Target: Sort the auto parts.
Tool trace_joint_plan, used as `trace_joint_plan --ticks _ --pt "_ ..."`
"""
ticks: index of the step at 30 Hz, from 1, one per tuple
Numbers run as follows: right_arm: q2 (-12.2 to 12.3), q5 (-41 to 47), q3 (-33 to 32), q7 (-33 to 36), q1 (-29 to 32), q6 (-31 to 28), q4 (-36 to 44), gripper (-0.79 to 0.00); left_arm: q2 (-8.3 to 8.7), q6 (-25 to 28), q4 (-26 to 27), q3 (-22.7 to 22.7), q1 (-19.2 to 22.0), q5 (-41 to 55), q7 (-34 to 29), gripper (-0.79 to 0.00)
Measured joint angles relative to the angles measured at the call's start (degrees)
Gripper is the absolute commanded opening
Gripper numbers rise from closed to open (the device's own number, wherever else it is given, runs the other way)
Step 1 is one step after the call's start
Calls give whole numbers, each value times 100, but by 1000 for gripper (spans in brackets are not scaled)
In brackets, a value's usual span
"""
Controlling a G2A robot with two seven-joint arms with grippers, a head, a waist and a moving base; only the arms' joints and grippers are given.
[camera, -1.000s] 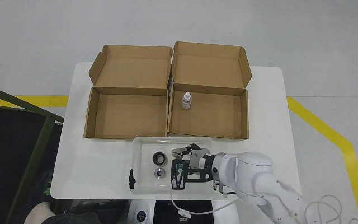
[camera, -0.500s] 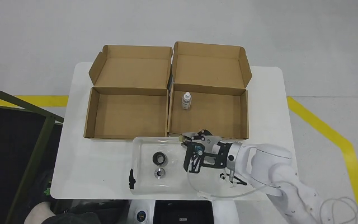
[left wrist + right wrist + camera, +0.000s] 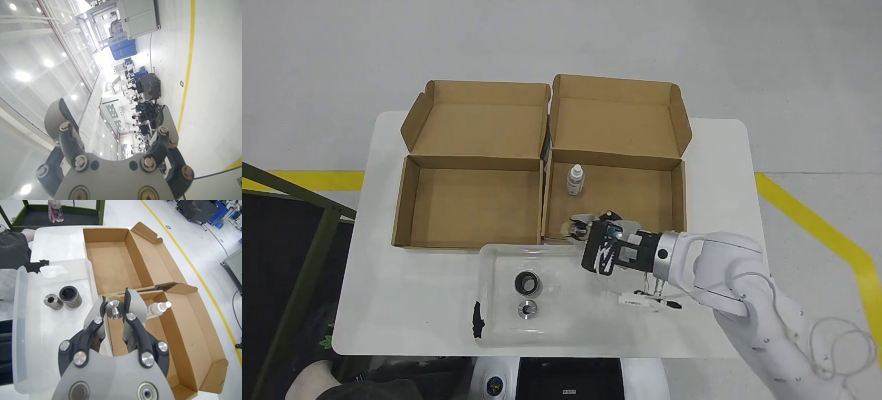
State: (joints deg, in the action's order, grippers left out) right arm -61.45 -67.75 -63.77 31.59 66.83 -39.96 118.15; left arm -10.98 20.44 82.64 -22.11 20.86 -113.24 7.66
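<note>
Silver metal part (image 3: 114, 310), a short shiny cylinder with a small stepped stub on its end face, hangs just right of centre in the top view. It is over the near left corner of the right cardboard box (image 3: 642, 205), beside the far rim of the clear bin (image 3: 504, 250). The right gripper (image 3: 115, 301) clamps it between narrow jaws; its arm comes in from the lower right of that view, fingers aimed toward the left. A spray bottle (image 3: 576, 180) is in the same box. A dark bearing (image 3: 70, 296) and a grey sleeve (image 3: 53, 302) stand in the bin. The left gripper (image 3: 112, 108), jaws wide with nothing between them, points roughly level across a hall.
</note>
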Motion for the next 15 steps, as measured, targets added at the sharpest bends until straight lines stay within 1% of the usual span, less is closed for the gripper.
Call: trace_joint_plan --ticks 7,15 --pt "-49 320 165 441 -557 18 -437 -785 0 0 0 0 0 0 0 0" --pt "-141 595 582 926 -1239 -59 -1098 -785 0 0 0 0 0 0 0 0"
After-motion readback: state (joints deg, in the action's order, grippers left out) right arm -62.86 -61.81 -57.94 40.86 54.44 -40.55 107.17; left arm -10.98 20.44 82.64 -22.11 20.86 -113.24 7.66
